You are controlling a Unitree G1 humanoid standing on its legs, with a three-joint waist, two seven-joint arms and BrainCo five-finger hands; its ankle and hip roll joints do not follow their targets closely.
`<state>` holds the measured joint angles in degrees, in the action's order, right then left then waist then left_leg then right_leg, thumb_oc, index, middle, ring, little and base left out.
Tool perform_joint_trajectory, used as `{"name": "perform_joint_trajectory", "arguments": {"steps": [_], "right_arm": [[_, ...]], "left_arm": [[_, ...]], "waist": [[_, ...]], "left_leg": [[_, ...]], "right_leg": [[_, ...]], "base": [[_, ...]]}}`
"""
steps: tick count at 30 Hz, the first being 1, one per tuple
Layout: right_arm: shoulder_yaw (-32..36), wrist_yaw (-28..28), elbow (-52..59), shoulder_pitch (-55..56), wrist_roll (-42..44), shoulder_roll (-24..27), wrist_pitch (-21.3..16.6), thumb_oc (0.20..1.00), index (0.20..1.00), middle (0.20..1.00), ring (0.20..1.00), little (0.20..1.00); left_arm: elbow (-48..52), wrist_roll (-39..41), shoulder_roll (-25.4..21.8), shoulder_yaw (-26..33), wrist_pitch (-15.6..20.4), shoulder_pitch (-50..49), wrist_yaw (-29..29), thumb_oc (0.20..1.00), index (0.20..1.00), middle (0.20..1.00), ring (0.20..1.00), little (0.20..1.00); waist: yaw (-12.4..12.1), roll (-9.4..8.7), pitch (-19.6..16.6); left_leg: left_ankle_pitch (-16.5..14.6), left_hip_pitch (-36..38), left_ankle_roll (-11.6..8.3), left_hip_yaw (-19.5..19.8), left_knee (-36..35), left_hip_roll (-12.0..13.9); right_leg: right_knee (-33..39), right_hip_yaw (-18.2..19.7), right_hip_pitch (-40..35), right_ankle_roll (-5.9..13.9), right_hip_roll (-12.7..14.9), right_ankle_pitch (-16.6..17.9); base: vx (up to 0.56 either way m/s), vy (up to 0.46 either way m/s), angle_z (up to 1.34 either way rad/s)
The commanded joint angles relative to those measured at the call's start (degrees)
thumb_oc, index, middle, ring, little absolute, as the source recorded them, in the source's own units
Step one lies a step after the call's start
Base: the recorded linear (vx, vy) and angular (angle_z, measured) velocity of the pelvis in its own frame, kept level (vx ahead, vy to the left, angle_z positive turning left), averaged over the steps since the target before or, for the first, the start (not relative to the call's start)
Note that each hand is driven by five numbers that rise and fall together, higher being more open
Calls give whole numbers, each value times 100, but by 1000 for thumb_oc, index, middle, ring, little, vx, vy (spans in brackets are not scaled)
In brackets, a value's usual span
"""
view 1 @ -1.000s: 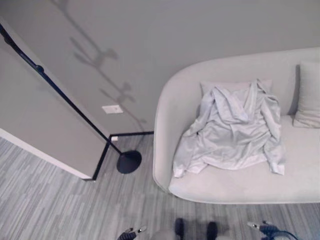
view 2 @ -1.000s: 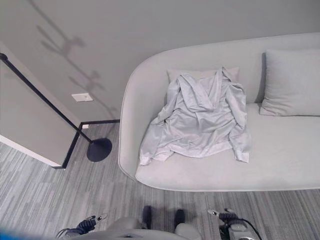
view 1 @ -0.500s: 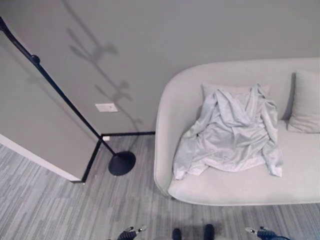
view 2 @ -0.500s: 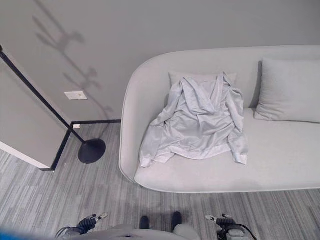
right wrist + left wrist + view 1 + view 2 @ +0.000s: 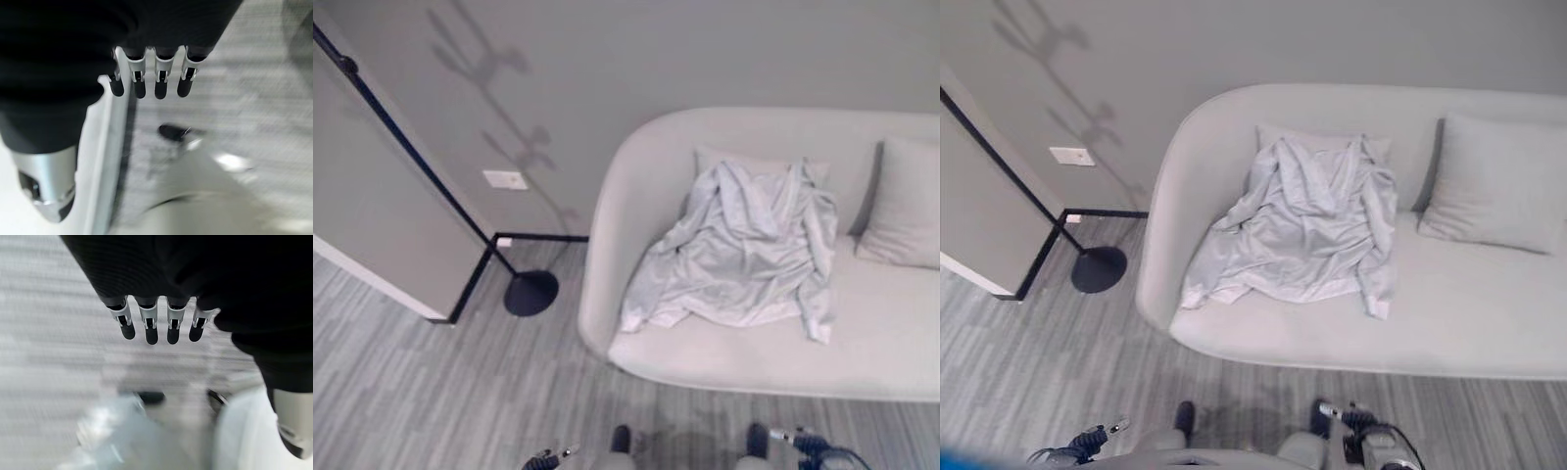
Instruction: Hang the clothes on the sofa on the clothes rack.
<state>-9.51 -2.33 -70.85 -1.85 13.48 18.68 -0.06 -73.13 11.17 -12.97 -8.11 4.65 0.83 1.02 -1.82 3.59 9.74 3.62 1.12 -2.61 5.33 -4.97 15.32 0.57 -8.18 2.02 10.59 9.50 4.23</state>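
A crumpled light grey garment (image 5: pixel 736 257) lies spread over the seat and backrest of a pale grey sofa (image 5: pixel 607 245). The clothes rack is a thin black pole (image 5: pixel 421 171) that slants up to the left from a round black base (image 5: pixel 530 292) on the floor left of the sofa. My left hand (image 5: pixel 548 457) and my right hand (image 5: pixel 795 441) hang low, well short of the sofa. In the left wrist view the left hand's fingers (image 5: pixel 151 333) are straight and hold nothing. The right hand's fingers (image 5: pixel 161 88) are straight and bare too.
A grey cushion (image 5: pixel 1494 186) leans on the backrest right of the garment, and another cushion (image 5: pixel 1278 137) peeks out behind it. A pale partition panel (image 5: pixel 372 235) stands at the left by the rack. A wall socket (image 5: pixel 504 179) is on the grey wall. The floor is striped grey.
The whole picture has shifted, so the camera has moved: sofa and rack now sit further left. The garment lies as before. Both hands stay low.
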Motion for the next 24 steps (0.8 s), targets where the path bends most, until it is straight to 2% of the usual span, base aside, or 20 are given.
{"name": "perform_joint_trajectory", "arguments": {"steps": [1, 5, 6, 7, 8, 9, 10, 11, 13, 17, 19, 20, 24], "right_arm": [[-68, -136, 134, -244, 0, 47, -177, 1000, 1000, 1000, 1000, 1000], [55, -209, 141, -190, 186, 211, -257, 1000, 1000, 1000, 1000, 1000], [55, -219, 115, -178, 187, 243, -259, 1000, 1000, 1000, 1000, 1000], [65, -212, 107, -161, 187, 264, -252, 1000, 1000, 1000, 1000, 1000], [73, -206, 103, -146, 198, 325, -249, 1000, 1000, 1000, 1000, 1000], [73, -206, 104, -145, 198, 325, -249, 1000, 1000, 1000, 1000, 1000], [71, -198, 106, -129, 196, 342, -256, 1000, 1000, 1000, 1000, 1000], [73, -183, 103, -118, 196, 358, -257, 1000, 1000, 1000, 1000, 1000], [70, -187, 98, -116, 202, 356, -263, 1000, 1000, 1000, 1000, 1000], [7, -215, 109, -166, 210, 333, -265, 1000, 1000, 1000, 1000, 1000], [-26, -222, 105, -166, 192, 303, -253, 1000, 1000, 1000, 1000, 1000], [-44, -213, 108, -140, 161, 282, -248, 1000, 1000, 1000, 1000, 1000], [-15, -252, 91, -114, 184, 254, -251, 1000, 1000, 1000, 1000, 1000]], "left_arm": [[97, 503, -400, 64, 130, 292, 140, 1000, 1000, 1000, 1000, 1000], [247, 617, -330, 91, 134, 244, 124, 1000, 1000, 1000, 1000, 1000], [251, 604, -334, 93, 123, 233, 112, 1000, 1000, 1000, 1000, 1000], [266, 587, -336, 113, 111, 199, 94, 1000, 1000, 1000, 1000, 1000], [230, 537, -331, 156, 98, 149, 81, 1000, 1000, 1000, 1000, 1000], [230, 537, -331, 155, 98, 149, 81, 1000, 1000, 1000, 1000, 1000], [225, 524, -322, 161, 94, 132, 70, 1000, 1000, 1000, 1000, 1000], [189, 505, -292, 163, 90, 115, 48, 1000, 1000, 1000, 1000, 1000], [121, 487, -270, 150, 86, 115, 25, 1000, 1000, 1000, 1000, 1000], [97, 488, -257, 107, 86, 127, -11, 1000, 1000, 1000, 1000, 1000], [95, 488, -254, 101, 74, 128, -25, 1000, 1000, 1000, 1000, 1000], [82, 486, -236, 97, 64, 102, -43, 1000, 1000, 1000, 1000, 1000], [103, 457, -227, 40, 47, 102, -32, 1000, 1000, 1000, 1000, 1000]], "waist": [[-28, -490, 122], [56, -411, 121], [67, -419, 132], [78, -429, 128], [50, -448, 130], [51, -449, 135], [19, -465, 135], [-10, -501, 154], [-38, -504, 147], [-152, -439, 269], [-195, -376, 309], [-179, -292, 287], [-113, -213, 271]], "left_leg": [[-58, 296, -642, 24, -3, -28], [699, 125, -609, -269, 269, 216], [798, 80, -562, -394, 373, 252], [766, 79, -527, -550, 432, 251], [554, 58, -429, -556, 656, 82], [541, 55, -427, -553, 674, 80], [361, -22, -365, -408, 738, -140], [-37, -87, -265, -300, 761, -456], [-149, -243, -219, -275, 667, -808], [108, -791, -203, -122, 488, -1335], [225, -901, -176, -5, 385, -1509], [248, -723, -142, -16, 203, -1528], [310, -576, -130, -117, 66, -1513]], "right_leg": [[-84, 49, 286, 34, 287, 171], [152, -211, -18, -226, -155, -81], [213, -253, -102, -279, -221, -116], [282, -277, -176, -325, -283, -140], [351, -288, -237, -377, -342, -184], [353, -289, -243, -375, -340, -185], [400, -287, -255, -393, -366, -196], [438, -289, -318, -406, -371, -209], [443, -295, -310, -403, -412, -198], [443, -238, -359, -416, -548, -196], [425, -151, -397, -439, -655, -216], [382, -102, -436, -473, -738, -276], [355, -90, -438, -514, -750, -315]], "base": [[93, -455, -18], [106, -364, 30], [109, -335, 15], [135, -398, 21], [103, -277, 12], [84, -256, -1], [58, -164, -22], [82, -222, -28], [76, -140, -19], [53, -71, -1], [85, -8, -31], [92, 25, -56], [63, 81, -9]]}}
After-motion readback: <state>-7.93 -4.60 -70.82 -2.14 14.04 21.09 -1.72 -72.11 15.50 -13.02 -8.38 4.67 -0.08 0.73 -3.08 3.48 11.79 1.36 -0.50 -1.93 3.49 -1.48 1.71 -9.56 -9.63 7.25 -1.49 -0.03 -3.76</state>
